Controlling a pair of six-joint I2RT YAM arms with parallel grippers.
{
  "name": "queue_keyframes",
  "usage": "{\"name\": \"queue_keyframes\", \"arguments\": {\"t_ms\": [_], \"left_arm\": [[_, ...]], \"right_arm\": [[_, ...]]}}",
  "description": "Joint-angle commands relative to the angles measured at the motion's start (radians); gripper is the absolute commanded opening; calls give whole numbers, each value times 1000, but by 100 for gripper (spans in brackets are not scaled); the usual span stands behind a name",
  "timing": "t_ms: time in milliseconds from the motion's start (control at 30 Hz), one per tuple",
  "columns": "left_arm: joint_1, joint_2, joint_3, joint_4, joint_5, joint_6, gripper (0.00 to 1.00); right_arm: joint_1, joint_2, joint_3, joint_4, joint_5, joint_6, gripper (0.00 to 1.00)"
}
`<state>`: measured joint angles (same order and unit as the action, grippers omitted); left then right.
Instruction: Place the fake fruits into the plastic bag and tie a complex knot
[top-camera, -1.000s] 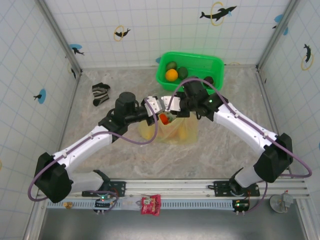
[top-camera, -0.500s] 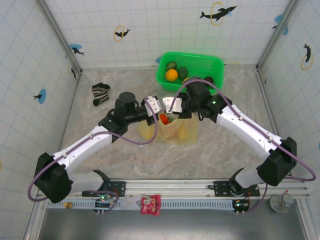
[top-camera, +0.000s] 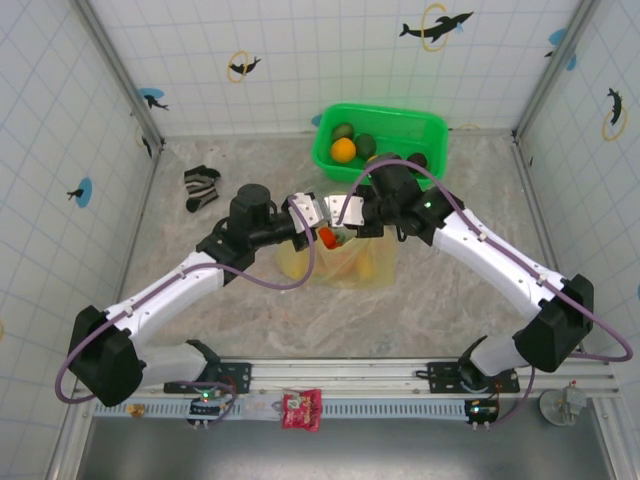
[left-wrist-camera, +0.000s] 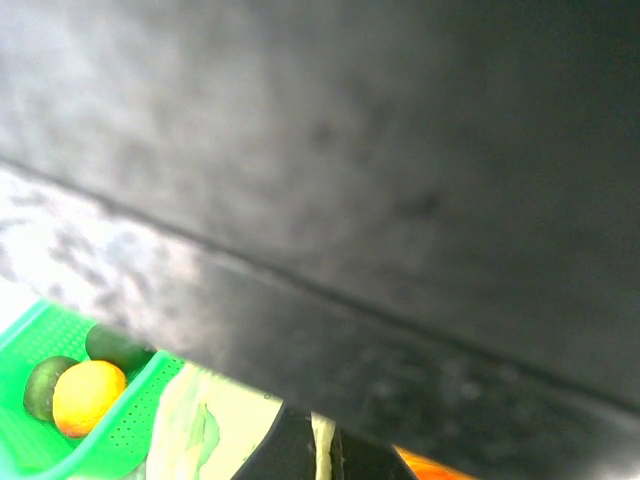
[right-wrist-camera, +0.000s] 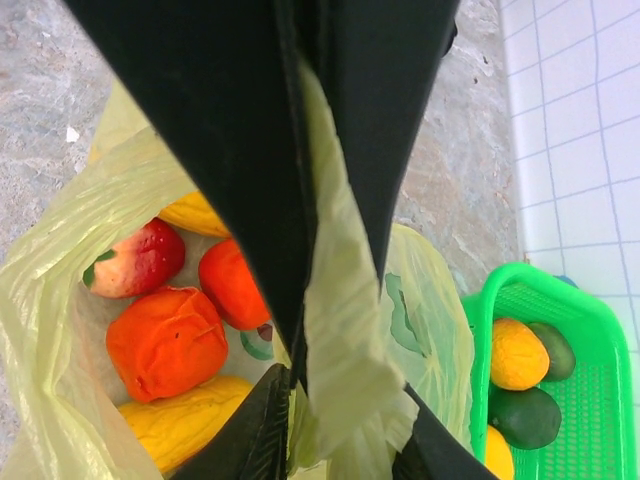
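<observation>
The stone-patterned table (top-camera: 450, 310) fills the middle of the overhead frame. At upper centre sits the green basket (top-camera: 432, 128), holding an orange (top-camera: 343, 149) and some dark green pieces. Just below it, at frame centre, the plastic bag (top-camera: 352, 262) slumps mouth-up, with red, orange and yellow fruits (right-wrist-camera: 165, 340) lying inside. My right gripper (top-camera: 338, 218) is part open, with a fold of the bag's rim between its fingers. My left gripper (top-camera: 312, 214), just beside it, is closed; I cannot tell whether it has any film. A striped sock (top-camera: 201, 187) lies at upper left.
</observation>
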<state>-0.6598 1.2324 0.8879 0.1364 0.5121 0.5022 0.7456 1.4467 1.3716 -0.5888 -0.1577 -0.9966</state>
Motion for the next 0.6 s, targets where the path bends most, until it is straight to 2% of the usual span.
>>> {"name": "queue_keyframes", "arguments": {"t_ms": [0, 333, 400, 500, 533, 567], "left_arm": [[-1, -5, -12, -4, 4, 38, 0], [-4, 3, -2, -18, -7, 42, 0], [-7, 4, -3, -21, -6, 42, 0], [-11, 4, -1, -26, -11, 48, 0], [-12, 4, -2, -26, -13, 48, 0], [-12, 4, -3, -26, -14, 48, 0]], "right_arm": [[18, 3, 56, -19, 0, 1, 23], [24, -5, 57, -18, 6, 6, 27], [23, -2, 58, -17, 7, 4, 22], [24, 2, 61, -17, 8, 4, 9], [24, 4, 65, -16, 3, 4, 2], [24, 4, 65, -14, 1, 3, 0]]}}
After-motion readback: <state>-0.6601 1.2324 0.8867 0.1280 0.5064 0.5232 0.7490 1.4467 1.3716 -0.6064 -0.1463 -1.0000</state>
